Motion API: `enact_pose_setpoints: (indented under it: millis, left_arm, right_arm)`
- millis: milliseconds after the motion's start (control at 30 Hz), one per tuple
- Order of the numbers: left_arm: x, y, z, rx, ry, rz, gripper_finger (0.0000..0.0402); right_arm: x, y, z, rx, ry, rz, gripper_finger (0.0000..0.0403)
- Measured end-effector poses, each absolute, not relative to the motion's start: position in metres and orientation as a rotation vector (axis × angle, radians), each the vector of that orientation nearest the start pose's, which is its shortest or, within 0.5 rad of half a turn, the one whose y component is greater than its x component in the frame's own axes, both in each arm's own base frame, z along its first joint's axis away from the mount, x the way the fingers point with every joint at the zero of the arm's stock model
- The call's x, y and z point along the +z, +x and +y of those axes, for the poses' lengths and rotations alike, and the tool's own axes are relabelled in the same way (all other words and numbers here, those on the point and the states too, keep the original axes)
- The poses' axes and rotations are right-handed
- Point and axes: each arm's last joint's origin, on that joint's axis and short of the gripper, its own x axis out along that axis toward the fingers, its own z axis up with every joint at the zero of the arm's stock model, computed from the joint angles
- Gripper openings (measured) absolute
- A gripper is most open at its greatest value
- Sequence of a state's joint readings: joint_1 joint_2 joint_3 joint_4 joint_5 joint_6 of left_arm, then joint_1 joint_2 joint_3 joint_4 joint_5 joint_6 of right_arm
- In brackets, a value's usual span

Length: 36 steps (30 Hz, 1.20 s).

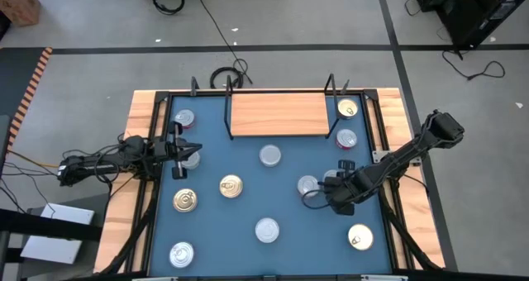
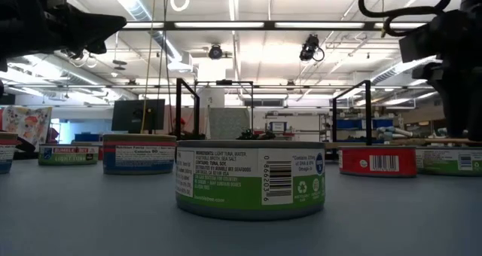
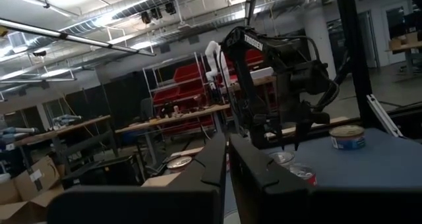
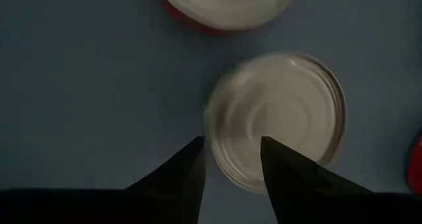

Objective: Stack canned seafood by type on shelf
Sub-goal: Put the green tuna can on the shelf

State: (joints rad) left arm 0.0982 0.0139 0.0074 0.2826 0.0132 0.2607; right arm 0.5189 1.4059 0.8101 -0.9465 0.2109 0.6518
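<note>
The shelf (image 1: 278,116), a light-wood board with black wire uprights, stands bare at the far middle of the blue table. Round tins lie scattered on the table: gold-lidded ones (image 1: 231,186) (image 1: 185,200) (image 1: 359,237) (image 1: 347,108), and silver-lidded ones (image 1: 269,155) (image 1: 266,230) (image 1: 181,254). My right gripper (image 4: 232,159) points down, open, just above a silver-lidded tin (image 4: 277,118) (image 1: 307,184). Its fingertips stand over the tin's lid, nearer one edge, with nothing between them. My left gripper (image 3: 227,161) is shut and held level at the table's left side, near a red-sided tin (image 1: 191,157).
A red-sided silver tin (image 4: 227,3) (image 1: 346,138) sits close beyond the tin under my right gripper. In the low view a green-labelled tin (image 2: 250,179) stands nearest, with a red one (image 2: 376,160) and a blue one (image 2: 139,152) behind it. The table's wooden rim (image 1: 140,124) has black rails along it.
</note>
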Motion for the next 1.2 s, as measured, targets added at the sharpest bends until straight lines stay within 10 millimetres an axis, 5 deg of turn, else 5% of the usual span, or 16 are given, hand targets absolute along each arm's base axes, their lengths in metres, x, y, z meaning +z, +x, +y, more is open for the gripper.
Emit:
enact_pose_setpoints:
  millis: [433,900,1200]
  left_arm:
    - [0.192,0.094,0.009,0.121,0.272,-0.268,0.0023]
    - [0.192,0.094,0.009,0.136,0.269,-0.265,0.0023]
    - [0.192,0.094,0.009,0.138,0.268,-0.265,0.0023]
  right_arm:
    - [0.153,0.203,0.111,-0.182,-0.158,1.538,0.0111]
    - [0.158,0.211,0.107,-0.142,-0.181,1.578,0.0019]
    - [0.166,0.209,0.103,-0.164,-0.086,1.547,0.0005]
